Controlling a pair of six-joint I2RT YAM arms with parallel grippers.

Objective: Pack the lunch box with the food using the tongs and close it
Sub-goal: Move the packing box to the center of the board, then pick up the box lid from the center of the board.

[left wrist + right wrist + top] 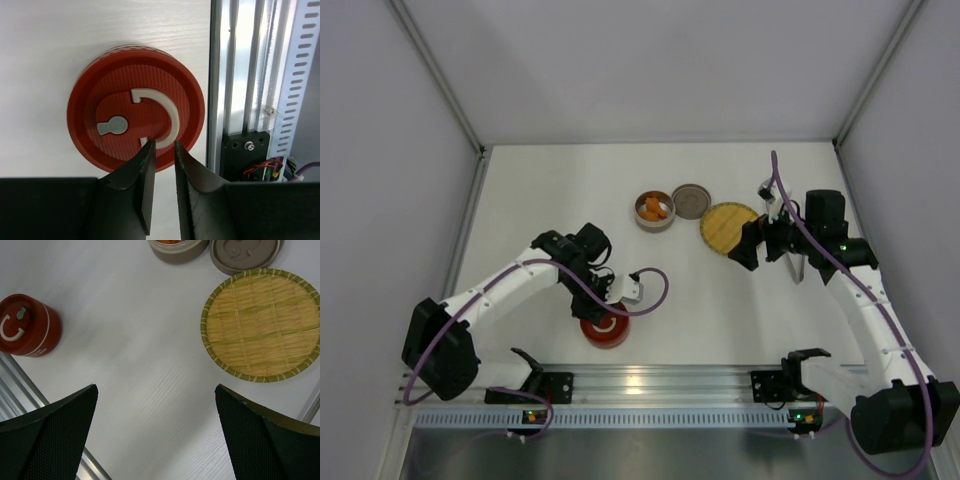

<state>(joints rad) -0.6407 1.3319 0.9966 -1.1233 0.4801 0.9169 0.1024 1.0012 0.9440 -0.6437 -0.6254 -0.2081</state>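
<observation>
- White table [570, 200], wood-grain look, closed in by plain grey walls [650, 60] on three sides. Aluminium rail [650, 380] along the near edge.
- Landmark: round yellow woven plate [262, 322], lying flat on the table, green rim.
- Grey lid [691, 201] just beside the plate on its left, flat on the table. Can't tell if the rims touch.
- Brown bowl [654, 227] left of the plate, past the grey lid, uncovered.
- Food [654, 208]: orange chunks inside the brown bowl. Only orange pieces are readable.
- Red jar [27, 325] well apart from the plate, near-left of it, close to the rail. It stands upright, with a white band round its side.
- Red lid [136, 107] sits on the jar, with a white loop handle [172, 117] and a small grey tab on top.
- Left gripper [164, 145] right above the red lid, far left of the plate. Jaws narrowly parted, nothing between them, one tip at the end of the loop handle.
- Right gripper [156, 387] hangs above the table just near-side of the plate, jaws spread wide, holding nothing.
- Tongs [798, 272]: slim grey strip on the table right of the plate, partly hidden under the right arm.
</observation>
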